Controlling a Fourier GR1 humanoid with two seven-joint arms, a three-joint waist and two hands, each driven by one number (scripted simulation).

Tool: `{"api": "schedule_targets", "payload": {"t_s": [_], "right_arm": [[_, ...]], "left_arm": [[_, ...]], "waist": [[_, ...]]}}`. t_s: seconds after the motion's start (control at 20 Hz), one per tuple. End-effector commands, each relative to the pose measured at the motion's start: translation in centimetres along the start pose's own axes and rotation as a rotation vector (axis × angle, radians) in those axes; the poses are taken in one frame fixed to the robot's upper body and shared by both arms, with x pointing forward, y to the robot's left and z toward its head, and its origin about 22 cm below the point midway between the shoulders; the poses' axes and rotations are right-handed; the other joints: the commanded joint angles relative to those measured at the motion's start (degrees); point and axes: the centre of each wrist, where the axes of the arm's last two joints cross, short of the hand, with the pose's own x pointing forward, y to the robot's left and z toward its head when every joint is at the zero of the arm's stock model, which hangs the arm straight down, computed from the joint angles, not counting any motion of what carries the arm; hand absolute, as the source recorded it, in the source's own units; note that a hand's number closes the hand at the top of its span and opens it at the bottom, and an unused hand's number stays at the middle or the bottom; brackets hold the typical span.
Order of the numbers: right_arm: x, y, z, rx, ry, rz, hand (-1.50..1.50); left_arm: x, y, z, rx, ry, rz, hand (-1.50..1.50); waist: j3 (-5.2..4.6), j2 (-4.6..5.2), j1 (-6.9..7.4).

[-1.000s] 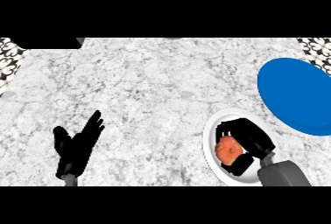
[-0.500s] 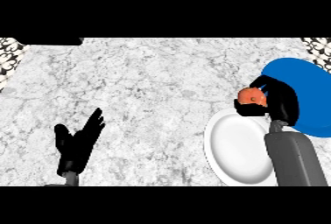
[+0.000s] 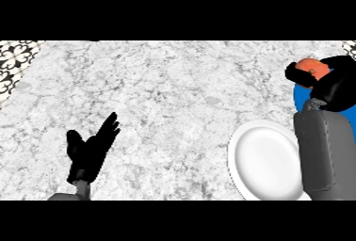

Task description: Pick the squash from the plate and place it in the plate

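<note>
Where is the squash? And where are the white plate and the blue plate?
squash [image 3: 308, 65], head view, on its orange top showing above the right hand's fingers.
white plate [image 3: 264, 155], head view, on its bare middle.
blue plate [image 3: 302, 98], head view, on its left edge.

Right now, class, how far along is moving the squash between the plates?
Done: the white plate is bare. In hand: the right hand curls round the orange squash above the blue plate. Left: setting it down and letting go.
</note>
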Motion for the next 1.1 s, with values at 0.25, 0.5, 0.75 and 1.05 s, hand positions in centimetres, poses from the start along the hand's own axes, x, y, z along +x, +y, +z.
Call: {"api": "schedule_targets", "payload": {"t_s": [0.25, 0.5, 0.75, 1.05], "right_arm": [[3.2, 0.9, -1.0, -0.384, 0.209, -0.122, 1.50], [-0.1, 3.0, -1.1, -0.471, 0.239, -0.012, 1.50], [-4.4, 2.5, -4.3, -0.590, 0.276, 0.057, 1.50], [-7.8, 2.6, -6.9, -0.627, 0.278, 0.064, 1.50]], "left_arm": [[0.2, -1.3, -0.7, -0.006, -0.006, 0.010, 0.00], [-0.4, -1.5, -0.3, 0.011, 0.029, 0.019, 0.00], [0.2, -0.9, -0.3, 0.019, 0.023, 0.009, 0.00], [-0.7, -0.7, -0.2, 0.027, 0.021, 0.022, 0.00]], "waist": [[0.27, -0.18, 0.45], [0.41, -0.71, -0.84], [0.51, -0.90, -1.52], [0.52, -1.25, -2.52]]}}
